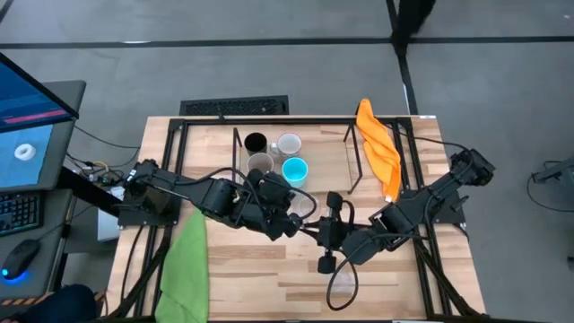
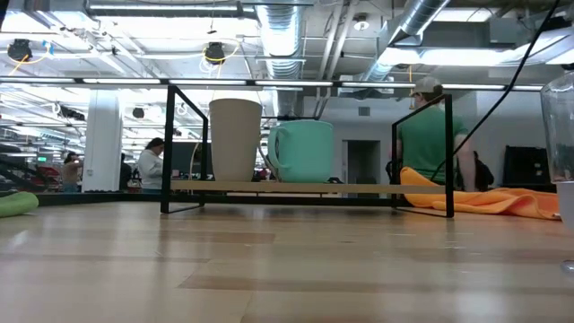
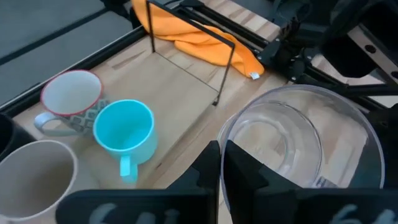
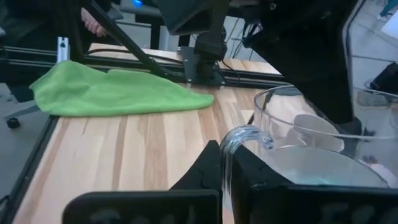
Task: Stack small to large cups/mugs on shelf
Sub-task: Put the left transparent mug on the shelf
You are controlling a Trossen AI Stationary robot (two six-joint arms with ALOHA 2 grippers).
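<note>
On the shelf (image 1: 327, 166), at its left end, stand a black cup (image 1: 256, 142), a white mug (image 1: 289, 144), a grey-beige cup (image 1: 260, 163) and a blue mug (image 1: 294, 169). My left gripper (image 1: 294, 222) and my right gripper (image 1: 325, 253) meet at mid-table in front of the shelf. The left is shut on the rim, the right on the handle of a clear glass (image 3: 298, 143), seemingly one and the same glass (image 4: 311, 162) between them. A second clear glass (image 1: 341, 289) stands near the table's near edge and shows at the right edge of the low view (image 2: 560, 135). My left gripper pinches the glass's rim (image 3: 233, 134), one finger inside and one outside. It slants down from the table's left. The glass is upright, mouth up. My right gripper pinches the glass's handle. It comes from the table's right. The glass is upright. The low view does not show its base on the table.
An orange cloth (image 1: 378, 148) lies to the right of the shelf. A green cloth (image 1: 184, 260) lies at the near left. Black frame rails run along both table sides. People (image 2: 426, 135) stand in the room behind. The shelf's right half is bare.
</note>
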